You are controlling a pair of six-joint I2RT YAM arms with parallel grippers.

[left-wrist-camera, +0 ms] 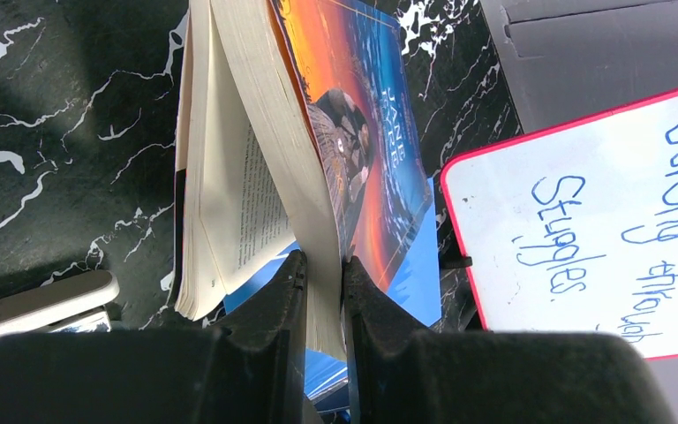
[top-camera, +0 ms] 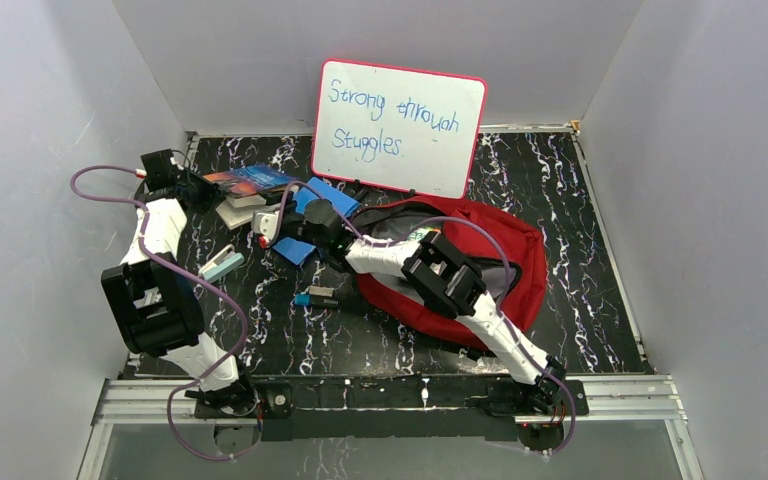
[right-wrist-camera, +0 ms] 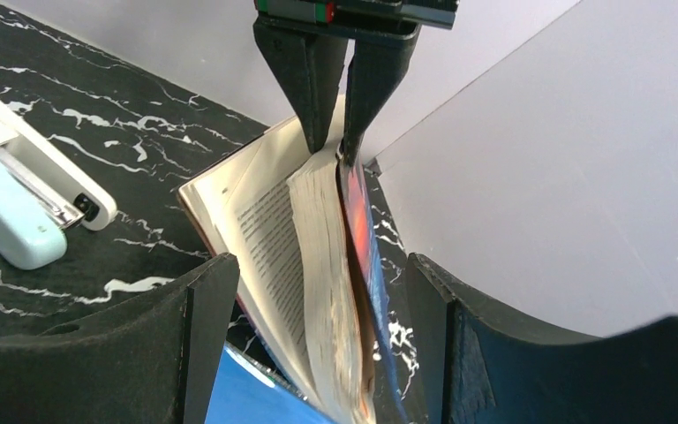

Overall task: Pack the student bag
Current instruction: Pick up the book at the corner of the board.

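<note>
**Inspector:** What is the state of the left end effector (left-wrist-camera: pixel 324 265)?

**Assessor:** It is clamped on the book (left-wrist-camera: pixel 353 132) at the counter's (top-camera: pixel 580 300) ten o'clock. It pinches the front cover together with a wad of pages. The remaining pages sag away, so the volume hangs splayed. The back cover appears to hang clear of the counter.

**Inspector:** And the right end effector (right-wrist-camera: pixel 318 274)?

**Assessor:** Its fingers stand well apart on either side of the lifted block's free end, and I see no contact. In my judgement it is placed there to take a second hold, since a single pinch leaves the book gaping.

**Inspector:** Where is the student bag (top-camera: pixel 520 250)?

**Assessor:** It lies flat just toward three o'clock of the counter's centre, beneath the right arm. Its long axis runs roughly from ten o'clock to four o'clock. The mouth, showing grey lining, gapes at the ten o'clock end and faces the book. That orientation should keep the carry short.
</note>
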